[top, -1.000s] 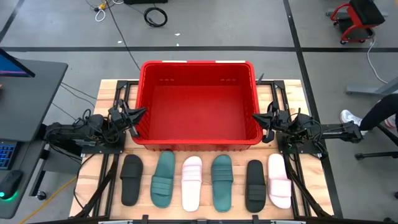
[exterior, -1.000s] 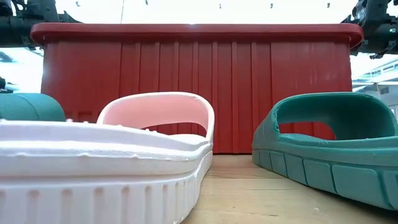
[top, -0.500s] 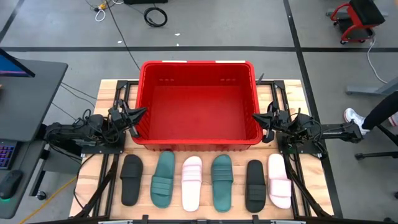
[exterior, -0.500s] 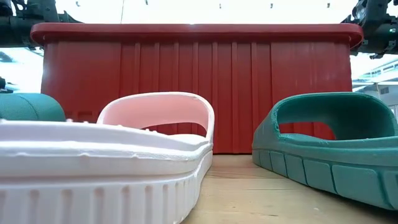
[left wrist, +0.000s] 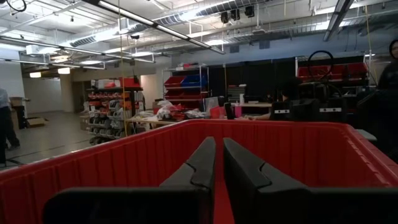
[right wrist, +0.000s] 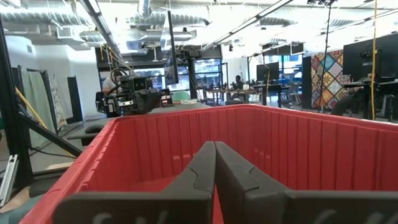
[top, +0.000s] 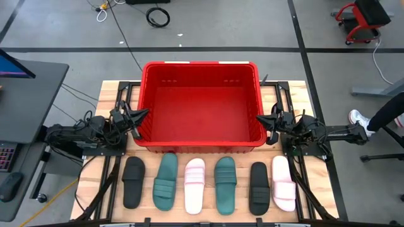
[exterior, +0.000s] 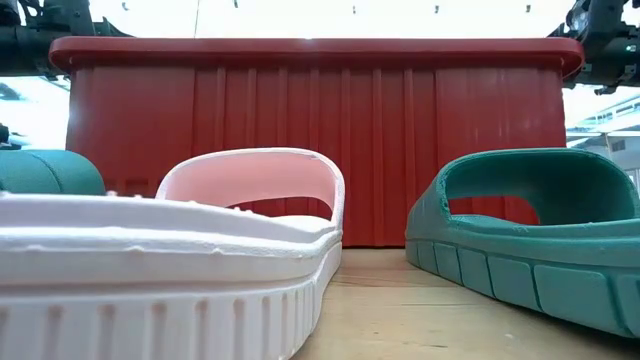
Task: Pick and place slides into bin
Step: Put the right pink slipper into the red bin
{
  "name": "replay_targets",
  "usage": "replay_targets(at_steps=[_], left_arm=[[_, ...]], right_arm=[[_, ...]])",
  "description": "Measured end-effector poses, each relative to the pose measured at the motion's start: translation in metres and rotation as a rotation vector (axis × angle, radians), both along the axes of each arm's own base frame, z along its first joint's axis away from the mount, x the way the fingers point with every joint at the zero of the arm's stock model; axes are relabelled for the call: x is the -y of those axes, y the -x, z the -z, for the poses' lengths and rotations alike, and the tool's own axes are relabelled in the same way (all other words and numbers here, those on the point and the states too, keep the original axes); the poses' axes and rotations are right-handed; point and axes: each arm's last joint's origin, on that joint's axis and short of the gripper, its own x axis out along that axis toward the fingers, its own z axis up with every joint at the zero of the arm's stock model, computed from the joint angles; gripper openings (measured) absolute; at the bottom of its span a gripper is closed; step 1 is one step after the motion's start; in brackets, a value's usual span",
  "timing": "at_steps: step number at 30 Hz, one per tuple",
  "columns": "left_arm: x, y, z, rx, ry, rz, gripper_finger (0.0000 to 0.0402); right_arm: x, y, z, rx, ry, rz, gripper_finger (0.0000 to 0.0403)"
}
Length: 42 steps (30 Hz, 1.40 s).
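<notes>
Lying untouched in a row on the table, six slides (top: pixel 208 184), long axes pointing toward the bin (top: pixel 199 142) just beyond. Resting at the bin's sides, left gripper (top: pixel 142 115) and right gripper (top: pixel 261 119), fingers pressed together, holding nothing; black slide (top: pixel 133 181) nearest the left arm, pale one (top: pixel 283 183) nearest the right.

Closed jaws over red bin (right wrist: pixel 155 149)

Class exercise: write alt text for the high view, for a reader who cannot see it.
An empty red bin sits on a wooden table, with six slides in a row in front of it: black, teal, pink-white, teal, black, pink-white. The left tool and right tool, both shut, flank the bin.
</notes>
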Motion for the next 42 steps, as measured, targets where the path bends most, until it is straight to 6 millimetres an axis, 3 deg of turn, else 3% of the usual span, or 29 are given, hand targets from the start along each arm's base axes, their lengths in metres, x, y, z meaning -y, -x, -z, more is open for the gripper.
replay_targets(at_steps=[6, 12, 17, 22, 29, 35, 42], left_arm=[[0.000, 0.000, 0.000, 0.000, 0.000, 0.000, 0.0025], [0.000, 0.000, 0.000, 0.000, 0.000, 0.000, 0.0027], [0.000, 0.000, 0.000, 0.001, 0.000, 0.000, 0.0036], [0.000, 0.000, 0.000, 0.001, 0.000, 0.000, 0.0033], [0.000, 0.000, 0.000, 0.001, 0.000, 0.000, 0.0023], [0.000, 0.000, 0.000, 0.001, 0.000, 0.000, 0.0032], [0.000, 0.000, 0.000, 0.001, 0.000, 0.000, 0.0034]], right_arm=[[0.002, 0.003, -0.013, 0.077, -0.122, 0.022, 0.0014], [0.001, 0.013, -0.052, 0.139, -0.134, -0.015, 0.0014], [0.000, 0.022, -0.090, -0.022, -0.141, -0.044, 0.0014], [-0.005, 0.027, -0.131, -0.244, -0.243, -0.221, 0.0014], [-0.014, 0.007, -0.177, -0.529, -0.497, -0.493, 0.0014], [-0.029, -0.016, -0.191, -0.795, -0.743, -0.618, 0.0014], [-0.060, -0.028, -0.187, -1.042, -0.953, -0.666, 0.0014]])
